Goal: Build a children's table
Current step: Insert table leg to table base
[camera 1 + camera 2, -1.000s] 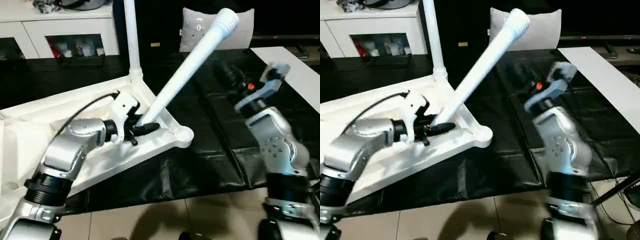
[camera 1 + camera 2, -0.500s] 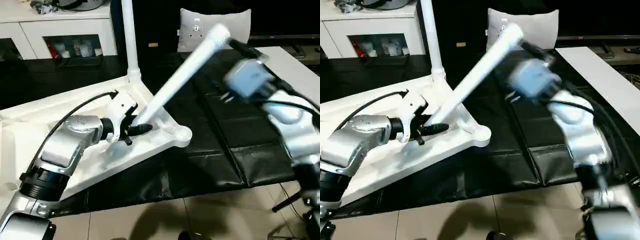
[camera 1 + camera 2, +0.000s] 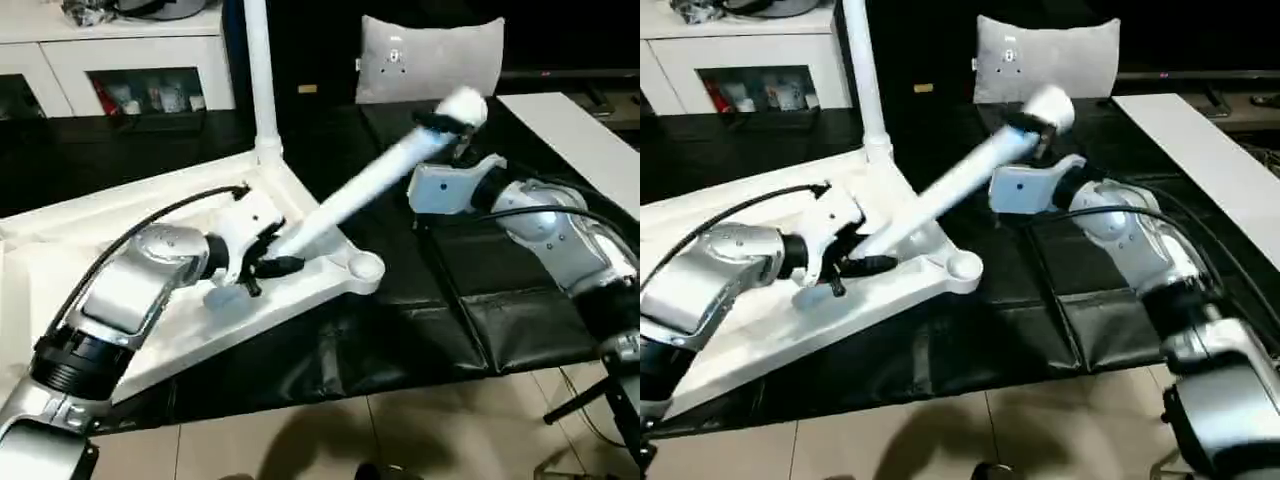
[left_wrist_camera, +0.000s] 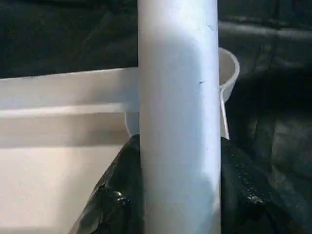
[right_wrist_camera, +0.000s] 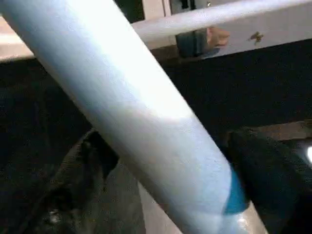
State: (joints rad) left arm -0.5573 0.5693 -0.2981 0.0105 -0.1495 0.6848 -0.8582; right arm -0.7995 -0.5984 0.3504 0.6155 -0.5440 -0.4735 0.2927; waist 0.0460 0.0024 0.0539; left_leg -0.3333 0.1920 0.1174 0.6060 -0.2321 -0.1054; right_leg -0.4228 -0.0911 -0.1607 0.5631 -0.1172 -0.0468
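A: The left pincer (image 3: 268, 262) is seen clenched on the lower end of a loose white leg (image 3: 375, 185), its black fingers (image 4: 109, 204) pressed against both sides of the tube in the left wrist view. How is the right pincer (image 3: 440, 135) placed?

B: It is found at the upper end of the same leg, near the ribbed tip. In the right wrist view the tube is seen crossing between its two dark fingers (image 5: 73, 185); whether they are pressed onto it cannot be told.

A: Where is the children's table (image 3: 120, 250) found?

B: The white square top is laid upside down on the black-sheeted surface (image 3: 440, 310), on the robot's left side. One leg (image 3: 260, 75) is stood upright in the far corner socket. The loose leg is held slanted above the top, its lower end to the left of the near right corner socket (image 3: 365, 268), which is seen open.

A: What is seen behind?

B: A white cabinet (image 3: 130, 60) and a grey cushion (image 3: 430, 55) are seen beyond the surface
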